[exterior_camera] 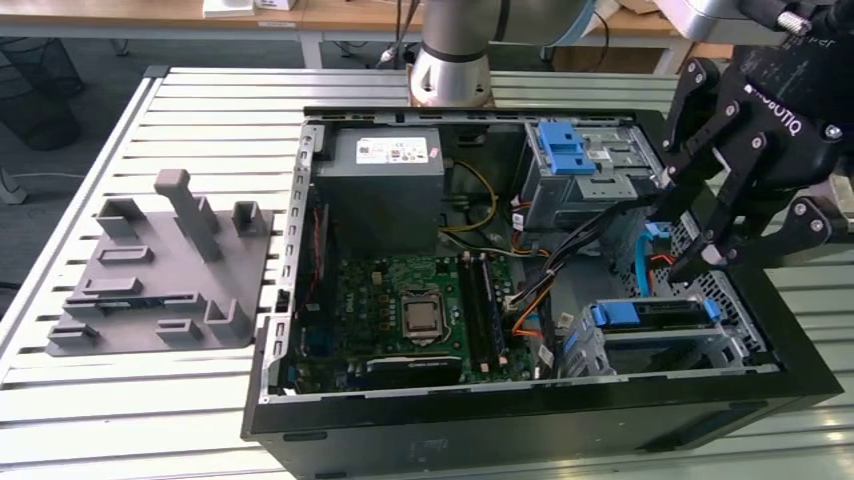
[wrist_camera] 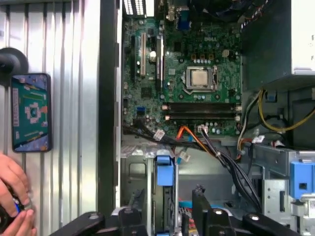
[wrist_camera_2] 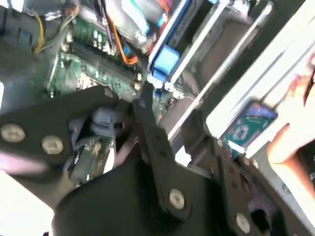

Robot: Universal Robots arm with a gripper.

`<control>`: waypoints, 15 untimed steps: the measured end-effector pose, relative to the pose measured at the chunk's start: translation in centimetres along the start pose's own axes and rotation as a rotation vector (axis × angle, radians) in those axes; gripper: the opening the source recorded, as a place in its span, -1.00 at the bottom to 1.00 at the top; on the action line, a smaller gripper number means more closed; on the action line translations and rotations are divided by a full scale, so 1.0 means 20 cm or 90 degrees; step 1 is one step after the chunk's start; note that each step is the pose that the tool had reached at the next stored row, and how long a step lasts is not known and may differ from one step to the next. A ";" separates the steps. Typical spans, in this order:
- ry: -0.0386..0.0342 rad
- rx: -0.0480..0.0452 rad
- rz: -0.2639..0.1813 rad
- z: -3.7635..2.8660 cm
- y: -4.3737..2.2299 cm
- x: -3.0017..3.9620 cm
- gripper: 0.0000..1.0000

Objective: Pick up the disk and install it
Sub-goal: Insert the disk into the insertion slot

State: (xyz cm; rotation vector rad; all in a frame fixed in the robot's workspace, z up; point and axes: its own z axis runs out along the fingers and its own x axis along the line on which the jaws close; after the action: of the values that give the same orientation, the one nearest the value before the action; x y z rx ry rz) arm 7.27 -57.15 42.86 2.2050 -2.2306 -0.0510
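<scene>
Hand point(exterior_camera: 691, 245) hangs spread above disk point(exterior_camera: 661, 312) just inside case wall point(exterior_camera: 534, 430).

A black computer case point(exterior_camera: 534, 420) lies open on a slatted metal table point(exterior_camera: 200, 100). A green motherboard point(exterior_camera: 374, 300) covers its floor, with a bare silver processor point(exterior_camera: 422, 316) near the middle and long black memory slots point(exterior_camera: 481, 300) just beside it. A grey power-supply box point(exterior_camera: 387, 185) with a white sticker sits in the far corner, and yellow wires point(exterior_camera: 487, 200) curve away from it. A blue latch point(exterior_camera: 566, 150) tops a metal drive cage point(exterior_camera: 594, 175). In the first wrist view an orange cable point(wrist_camera: 189, 135) crosses the board's edge. On the table, to the exterior view's left of the case and apart from it, rests a grey moulded fixture point(exterior_camera: 160, 270) with upright posts. A dark wire bin point(exterior_camera: 34, 85) stands on the floor beyond.
</scene>
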 end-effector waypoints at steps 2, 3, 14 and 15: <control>0.0003 0.0000 0.000 0.018 0.000 0.001 0.00; 0.0002 0.0000 0.000 0.027 -0.001 0.001 0.00; 0.0003 0.0000 0.000 0.126 -0.003 0.003 -0.74; 0.0003 0.0000 -0.001 0.136 -0.004 0.003 -0.74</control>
State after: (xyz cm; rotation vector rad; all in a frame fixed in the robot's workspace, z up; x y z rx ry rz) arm 7.27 -57.15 40.14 2.2073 -2.2279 -0.0505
